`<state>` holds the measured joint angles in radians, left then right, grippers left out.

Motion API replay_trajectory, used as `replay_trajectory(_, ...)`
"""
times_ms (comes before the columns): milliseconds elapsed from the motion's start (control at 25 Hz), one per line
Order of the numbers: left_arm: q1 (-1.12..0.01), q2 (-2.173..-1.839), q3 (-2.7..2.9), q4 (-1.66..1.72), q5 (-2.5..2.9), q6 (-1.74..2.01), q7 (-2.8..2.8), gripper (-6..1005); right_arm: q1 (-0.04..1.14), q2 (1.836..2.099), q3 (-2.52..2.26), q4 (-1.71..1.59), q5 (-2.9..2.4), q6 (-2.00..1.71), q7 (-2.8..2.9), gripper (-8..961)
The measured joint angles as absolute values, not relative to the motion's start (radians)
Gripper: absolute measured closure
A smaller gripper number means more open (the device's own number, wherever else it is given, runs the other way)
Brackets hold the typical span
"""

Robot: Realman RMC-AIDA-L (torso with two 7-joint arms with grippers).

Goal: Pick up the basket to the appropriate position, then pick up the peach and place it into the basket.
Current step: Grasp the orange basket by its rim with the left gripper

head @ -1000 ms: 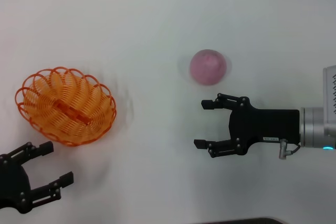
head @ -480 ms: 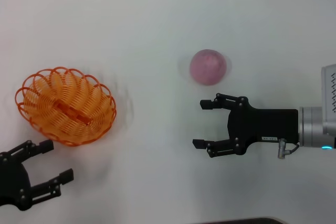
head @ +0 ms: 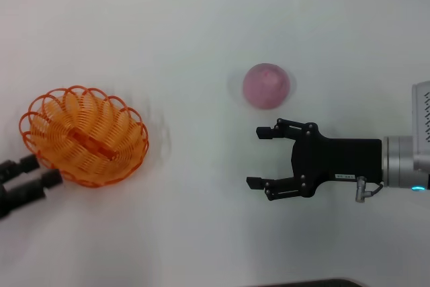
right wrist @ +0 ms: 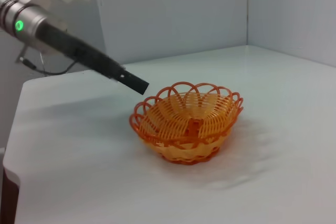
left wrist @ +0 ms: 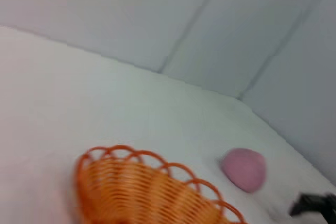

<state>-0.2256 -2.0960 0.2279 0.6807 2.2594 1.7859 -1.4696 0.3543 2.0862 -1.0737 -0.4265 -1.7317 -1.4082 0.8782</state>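
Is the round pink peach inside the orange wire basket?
No, the round pink peach sits on the white table, well apart from the empty orange wire basket.

We see the left gripper cut off at 9 o'clock; basket cropped at 6 o'clock in the left wrist view.

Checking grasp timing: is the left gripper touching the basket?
Cannot tell. Head view: left gripper meets the basket rim; no gap or contact plainly shown.
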Motion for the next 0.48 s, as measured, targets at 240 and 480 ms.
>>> replay_trajectory(240,-0.265,-2.075,0.214,0.688,2.263,1.761,-1.665,204,0.354,2.086,-1.074,-0.427,-1.732,-1.408,0.879,-1)
replay_trajectory(480,-0.277,-2.071,0.213,0.713,2.258,1.730,-1.714,213,0.355,2.086,-1.074,-0.430,-1.732,-1.408,0.882,-1)
